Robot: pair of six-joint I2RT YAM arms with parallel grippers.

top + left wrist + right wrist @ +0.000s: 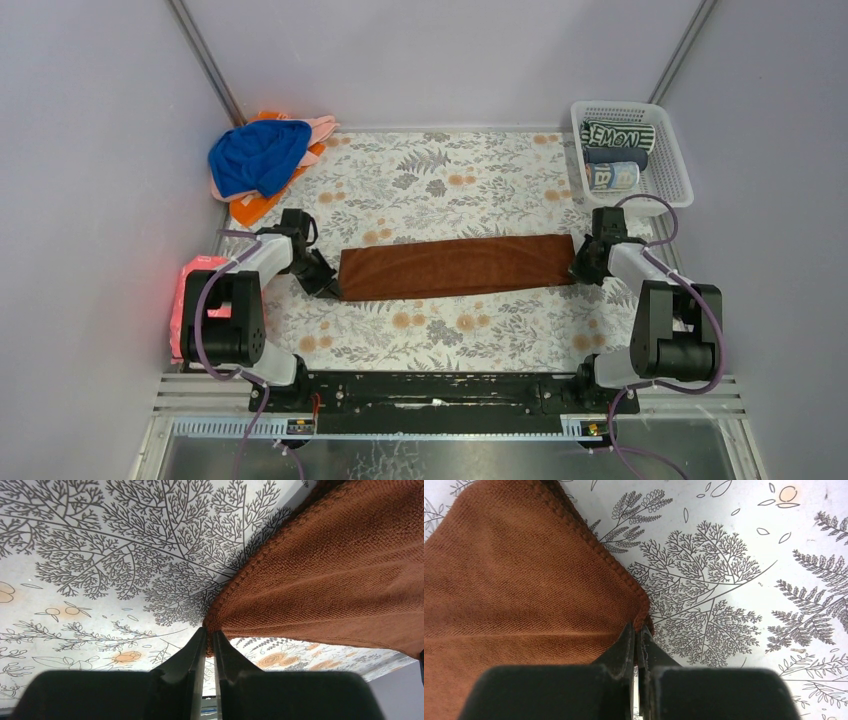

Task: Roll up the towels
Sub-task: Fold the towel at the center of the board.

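- Brown towel (455, 266): lies flat as one long narrow strip across the middle of the top view. It runs left to right, with its right end a little higher in the frame than its left.
- It rests on the floral tablecloth (440, 180), and no part of it is rolled.
- Left gripper (210, 637): at the strip's left end, low over the cloth. In its wrist view the two dark fingers are pressed almost together, with the towel's stitched corner nipped between the tips. The towel fans out from there toward the upper right of that frame.
- Right gripper (636, 635): at the strip's right end. Its fingers are pressed together on the near corner of the towel (the hem edge runs up to the upper left of that wrist frame), and bare fern print lies to the right.
- Both pinches are at corners, one at each end of the strip.
- Upper left of the top view holds a loose heap: a blue towel (258, 155) on top, an orange towel (250, 208) under it at the lower edge, and a pink towel (322, 127) showing at the right. None is rolled, and all lie well apart from the brown strip.
- Upper right holds a white lattice basket (668, 150) with three rolls side by side. A lettered roll (618, 134) is farthest up, a dark grey roll (615, 155) is in the middle, and a blue-and-white roll (612, 176) is lowest.
- Left edge of the frame: a reddish-pink flat item (178, 300), partly hidden behind the left arm.
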